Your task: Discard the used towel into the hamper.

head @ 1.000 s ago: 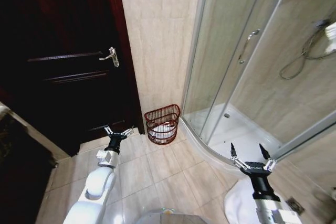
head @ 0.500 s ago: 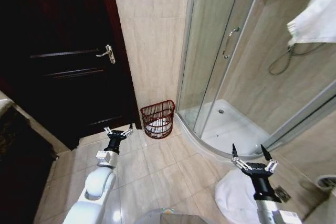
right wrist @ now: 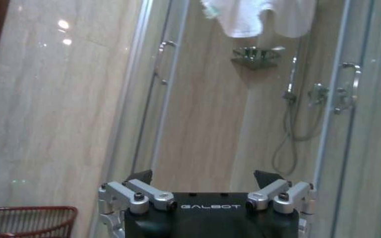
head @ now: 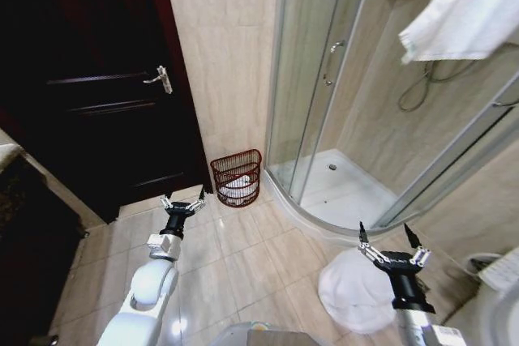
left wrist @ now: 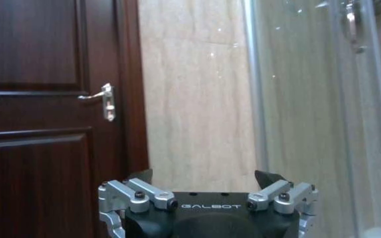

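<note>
Hamper (head: 237, 177) sits on the floor against the tiled wall, between the dark door (head: 97, 95) and the shower enclosure (head: 324, 103), something white inside. White towel (head: 466, 10) hangs over the shower glass. Left gripper (head: 182, 202) and right gripper (head: 389, 245) both spread, holding nothing, low over the tiles.

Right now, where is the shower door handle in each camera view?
Head view: shower door handle on the glass, right of the beige wall.
Left wrist view: handle on the glass beside the same wall.
Right wrist view: handle beside that wall, beyond the hamper.
Shared landmark: the beige wall.
</note>
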Tool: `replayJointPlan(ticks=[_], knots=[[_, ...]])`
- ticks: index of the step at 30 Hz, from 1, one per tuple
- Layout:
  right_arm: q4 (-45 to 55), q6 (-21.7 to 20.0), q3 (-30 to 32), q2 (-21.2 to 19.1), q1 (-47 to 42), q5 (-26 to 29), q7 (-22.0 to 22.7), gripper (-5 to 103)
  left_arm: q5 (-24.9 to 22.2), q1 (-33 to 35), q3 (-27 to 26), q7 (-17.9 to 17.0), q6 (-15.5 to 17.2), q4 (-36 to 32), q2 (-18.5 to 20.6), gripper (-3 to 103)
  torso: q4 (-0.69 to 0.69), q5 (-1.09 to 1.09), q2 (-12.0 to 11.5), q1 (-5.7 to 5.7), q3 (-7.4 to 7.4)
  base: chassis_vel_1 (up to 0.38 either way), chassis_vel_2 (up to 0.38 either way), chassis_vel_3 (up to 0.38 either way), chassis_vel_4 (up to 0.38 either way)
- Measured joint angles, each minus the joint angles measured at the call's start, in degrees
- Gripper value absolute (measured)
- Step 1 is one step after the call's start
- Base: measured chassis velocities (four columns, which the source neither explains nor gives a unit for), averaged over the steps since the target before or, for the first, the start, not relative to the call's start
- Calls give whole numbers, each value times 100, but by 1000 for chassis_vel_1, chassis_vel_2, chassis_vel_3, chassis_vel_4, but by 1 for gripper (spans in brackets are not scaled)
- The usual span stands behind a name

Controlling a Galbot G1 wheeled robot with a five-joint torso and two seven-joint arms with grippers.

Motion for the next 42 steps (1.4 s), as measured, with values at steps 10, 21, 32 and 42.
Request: replayJointPlan(ticks=[10,21,32,42], knots=[[-85,100,5,0,37,-5,31,100,4,1,90,-3,-36,5,-30,100,-1,3,-1,1,1,-233,-346,211,345],[-59,87,-18,0,104,-152,253,100,-26,-35,148,193,55,-30,-26,99,2,2,73,32,40,-19,-79,61,50],[36,133,6,0,54,-215,364,100,-9,-175,382,194,299,-117,3,100,3,3,232,114,121,8,35,-35,-7],[40,147,72,0,30,-158,415,100,94,-250,445,151,424,-142,-14,100,2,2,463,212,252,-46,-29,-16,-27]])
